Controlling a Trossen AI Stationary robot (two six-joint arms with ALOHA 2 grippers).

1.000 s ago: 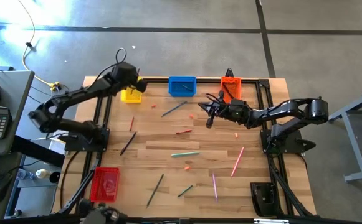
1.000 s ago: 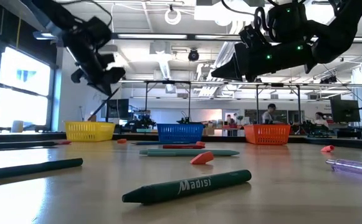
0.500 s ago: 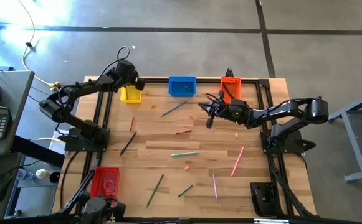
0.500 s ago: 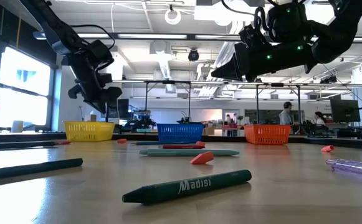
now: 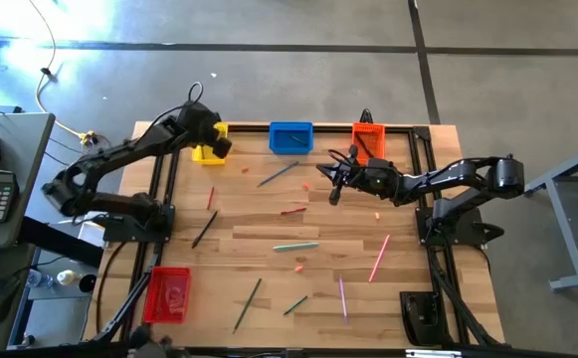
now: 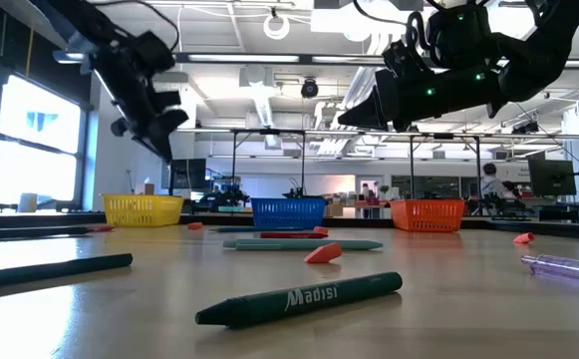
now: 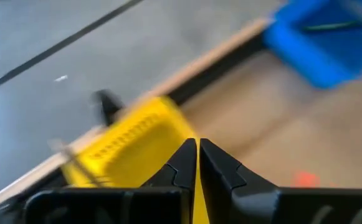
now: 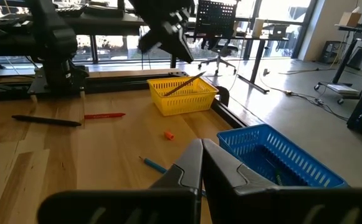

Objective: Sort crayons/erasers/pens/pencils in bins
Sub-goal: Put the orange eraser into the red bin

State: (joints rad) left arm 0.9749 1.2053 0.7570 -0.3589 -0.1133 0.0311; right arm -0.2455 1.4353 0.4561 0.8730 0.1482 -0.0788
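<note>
left pincer [image 5: 219, 145] pressed together, empty, over yellow bin [image 5: 209, 152] at the desk's [image 5: 269, 239] 11 o'clock; a pencil [image 8: 184, 84] leans on its rim and may tip out. right pincer [image 5: 330, 175] pressed together, empty, near 1 o'clock.

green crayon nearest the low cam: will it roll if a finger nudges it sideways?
Probably. The green crayon looks round and smooth and lies flat on the bare wooden table, so a side nudge likely rolls it. It looks short and stiff, so it should lift without bending. Its tapered tip might curve the roll.

Left gripper [image 5: 221, 145]: we see it shifted back and forth over the yellow bin [image 5: 207, 153], fingers closed.
Person [image 6: 489, 181]: walked rightward behind.
</note>
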